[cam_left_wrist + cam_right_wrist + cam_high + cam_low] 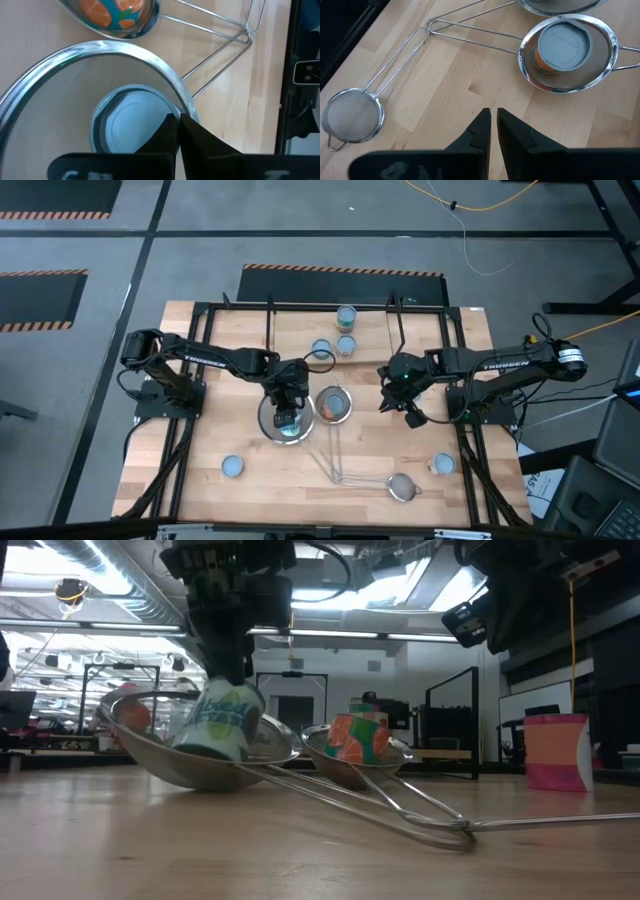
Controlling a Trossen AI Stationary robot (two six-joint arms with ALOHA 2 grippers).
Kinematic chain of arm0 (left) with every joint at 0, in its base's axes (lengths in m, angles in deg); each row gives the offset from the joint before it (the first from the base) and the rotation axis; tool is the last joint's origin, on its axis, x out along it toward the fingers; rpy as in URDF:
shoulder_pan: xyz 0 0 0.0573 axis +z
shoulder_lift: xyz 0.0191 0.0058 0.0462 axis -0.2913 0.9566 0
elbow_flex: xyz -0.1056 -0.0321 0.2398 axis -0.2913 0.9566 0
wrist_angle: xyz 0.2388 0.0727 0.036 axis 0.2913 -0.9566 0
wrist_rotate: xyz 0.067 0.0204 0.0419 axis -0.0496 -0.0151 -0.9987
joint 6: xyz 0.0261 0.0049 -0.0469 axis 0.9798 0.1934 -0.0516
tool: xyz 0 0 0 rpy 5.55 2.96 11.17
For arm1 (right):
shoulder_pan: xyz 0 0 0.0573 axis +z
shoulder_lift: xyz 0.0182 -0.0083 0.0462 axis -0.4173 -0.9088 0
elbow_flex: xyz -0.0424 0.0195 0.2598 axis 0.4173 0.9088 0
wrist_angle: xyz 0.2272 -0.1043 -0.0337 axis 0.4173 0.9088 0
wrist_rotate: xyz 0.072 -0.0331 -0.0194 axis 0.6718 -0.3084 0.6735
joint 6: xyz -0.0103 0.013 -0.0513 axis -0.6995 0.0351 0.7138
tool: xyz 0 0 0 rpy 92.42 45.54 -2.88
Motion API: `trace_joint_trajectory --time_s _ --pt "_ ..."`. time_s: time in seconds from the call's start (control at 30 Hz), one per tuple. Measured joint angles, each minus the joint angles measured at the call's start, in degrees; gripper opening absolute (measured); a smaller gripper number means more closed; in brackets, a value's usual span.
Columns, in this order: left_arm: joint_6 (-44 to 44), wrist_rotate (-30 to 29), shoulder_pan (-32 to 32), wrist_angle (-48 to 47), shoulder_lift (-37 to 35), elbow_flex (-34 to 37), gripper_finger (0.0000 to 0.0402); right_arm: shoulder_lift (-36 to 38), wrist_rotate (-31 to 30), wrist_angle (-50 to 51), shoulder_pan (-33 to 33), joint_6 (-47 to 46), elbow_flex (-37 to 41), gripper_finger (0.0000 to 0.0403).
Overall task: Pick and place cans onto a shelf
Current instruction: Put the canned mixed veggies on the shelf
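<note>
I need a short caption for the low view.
Left claw reaches a green can tilted in the large strainer.

Two strainers side by side — a can (218, 720) in the left strainer (270, 420), another can (357, 738) in the right strainer (335, 405).

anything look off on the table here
Yes: two cans sit tilted inside mesh strainers, not on the wood. The green can leans in the large strainer under the left gripper; the orange can in the middle strainer.

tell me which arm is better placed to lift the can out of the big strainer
Left. The left gripper is directly over the green-labelled can tilted in the large strainer, fingers at it. The right gripper hangs above bare table, off to the side.
</note>
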Motion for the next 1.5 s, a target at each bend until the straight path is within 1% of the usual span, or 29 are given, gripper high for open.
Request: trace_joint_trajectory --time_s 0.17,0.4,0.53,0.7,0.87,1.03,1.17,1.37,1.5 --pt "-0.3 0.4 0.0 0.1 -1.2 0.0 0.0001 0.0 0.0 0.0 0.0 0.0 0.0 0.0037" --pt "-2.1 0.8 0.0 0.7 -4.8 0.0 0.0001 0.0 0.0 0.0 0.0 0.0 0.0 0.0037" --pt "-2.7 1.0 0.0 4.3 -7.6 0.0 0.0000 0.0 0.0 0.0 0.0 0.0 0.0 0.0037" --pt "-2.8 1.0 0.4 11.3 -11.0 0.0 0.0000 0.0 0.0 -0.3 0.0 0.0 0.0 0.0037" --pt "-2.3 0.5 2.4 17.6 -13.3 0.0 0.0000 0.0 0.0 -0.5 0.0 0.0 0.0 0.0037" --pt "3.0 -0.1 5.1 17.2 -13.8 -3.0 0.0000 0.3 0.0 -0.2 0.0 -0.3 0.0 0.0037" --pt "9.8 -2.2 7.7 14.3 -13.6 -8.2 0.0000 2.0 0.0 0.7 0.0 -0.3 -0.1 0.0037" --pt "20.6 -10.3 12.1 7.4 -13.6 -17.2 0.0000 6.5 0.0 2.0 0.0 -1.8 -0.1 0.0037" --pt "26.2 -13.0 15.6 6.0 -13.0 -22.0 0.0000 10.0 -0.5 3.1 0.0 -1.9 -0.1 0.0037"
